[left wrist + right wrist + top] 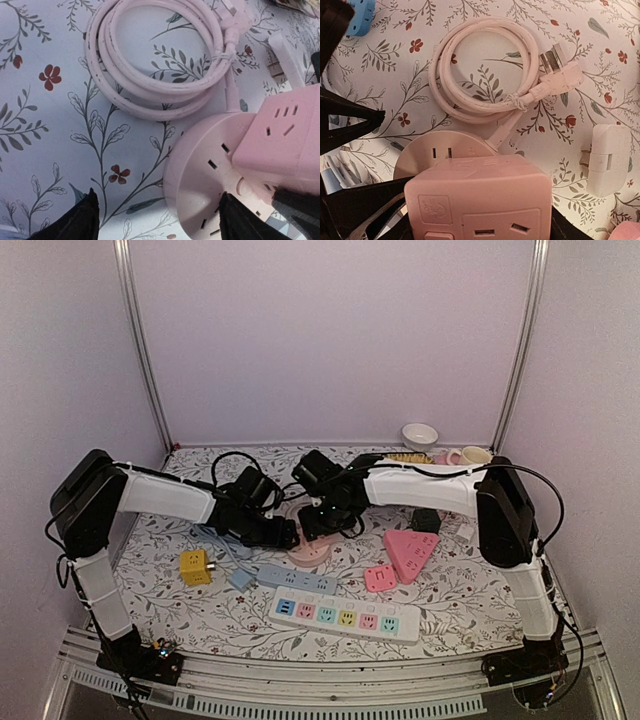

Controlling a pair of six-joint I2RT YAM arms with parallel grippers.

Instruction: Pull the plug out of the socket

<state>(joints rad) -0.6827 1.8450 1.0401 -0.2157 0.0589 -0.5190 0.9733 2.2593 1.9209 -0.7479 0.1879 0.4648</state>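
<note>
Mid-counter (200,612), pink cube plug (477,192) sits on round socket (427,150), clamped in right hand (479,222); left hand (157,220) spread apart just left, one finger over socket rim.

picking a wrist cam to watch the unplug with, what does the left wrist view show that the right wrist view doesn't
Only the left wrist: most of the round pink socket's top face, with slots down to its near edge, and the left end effector's open fingers at the bottom of the frame. Only the right wrist: a blue socket piece at top left, and the white adapter whole. Both: the coiled pink cable and the pink cube adapter plugged into the round pink socket.
</note>
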